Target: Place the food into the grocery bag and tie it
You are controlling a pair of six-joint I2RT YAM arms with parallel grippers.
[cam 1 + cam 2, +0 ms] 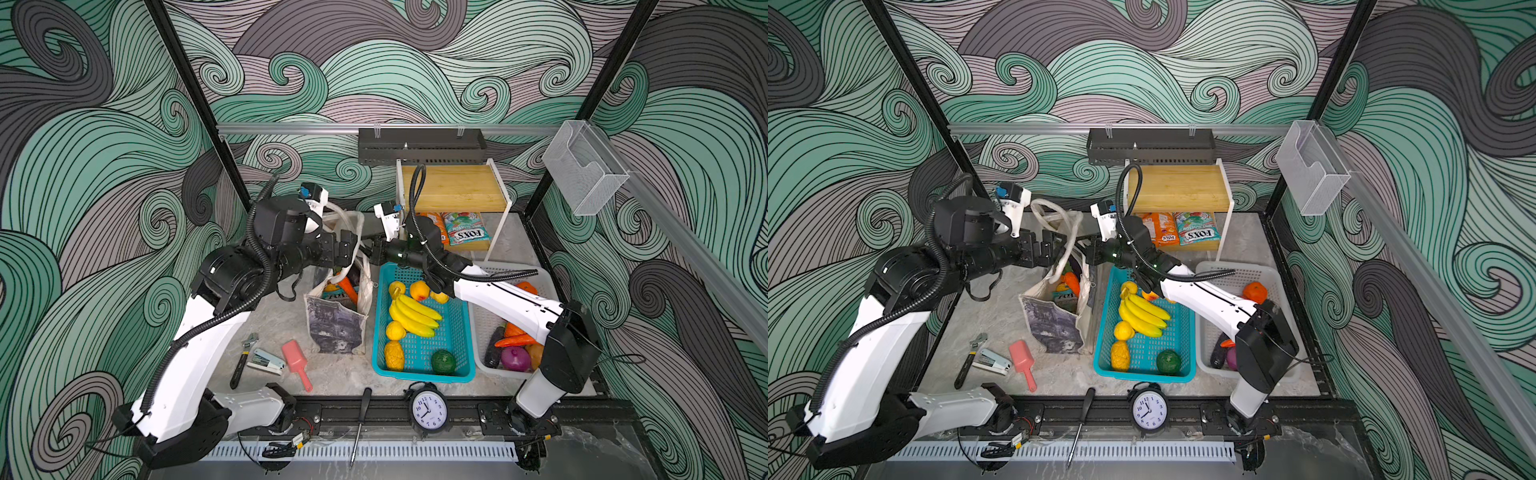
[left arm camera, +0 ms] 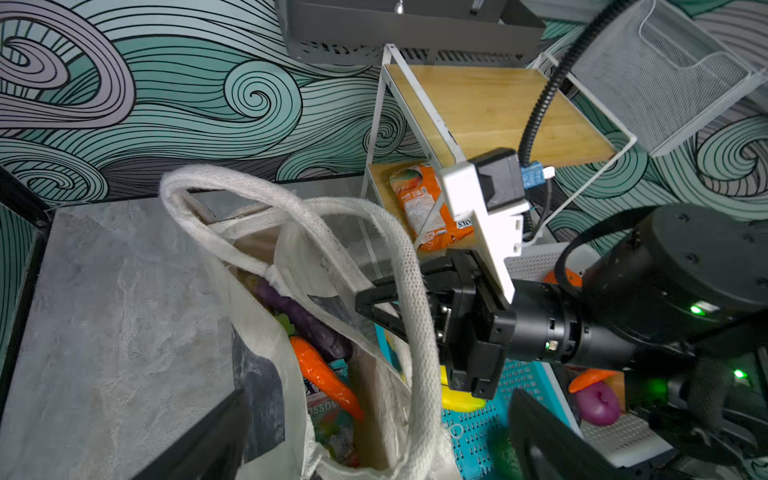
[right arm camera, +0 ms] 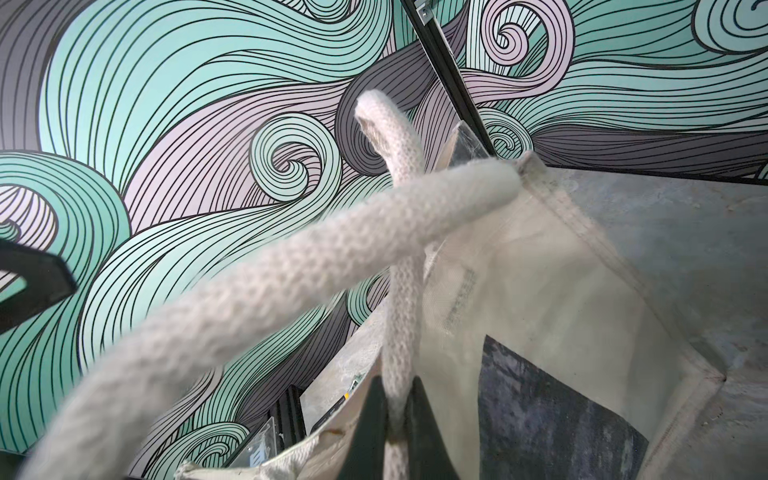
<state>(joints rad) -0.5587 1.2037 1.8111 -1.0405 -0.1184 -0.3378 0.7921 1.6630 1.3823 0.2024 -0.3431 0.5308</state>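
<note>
Shows grocery bag (image 1: 336, 328) upright mid-table, just left of teal basket (image 1: 424, 377), carrot (image 2: 320, 370) inside. Right gripper (image 1: 371, 251) clamped on one cream handle (image 3: 399, 332). Left gripper (image 1: 350, 250) spread wide, empty, facing it across the bag mouth, probably nearer the free handle (image 3: 249, 299).

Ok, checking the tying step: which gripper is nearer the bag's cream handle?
Right. The right gripper is shut on the cream handle; the left gripper stands open just beside it.

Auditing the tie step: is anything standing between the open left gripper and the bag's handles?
Nothing visible does. The left gripper has its jaws open and faces the cream handles directly, at the mouth of the grocery bag. The right gripper pinches one handle just beyond them.
</note>
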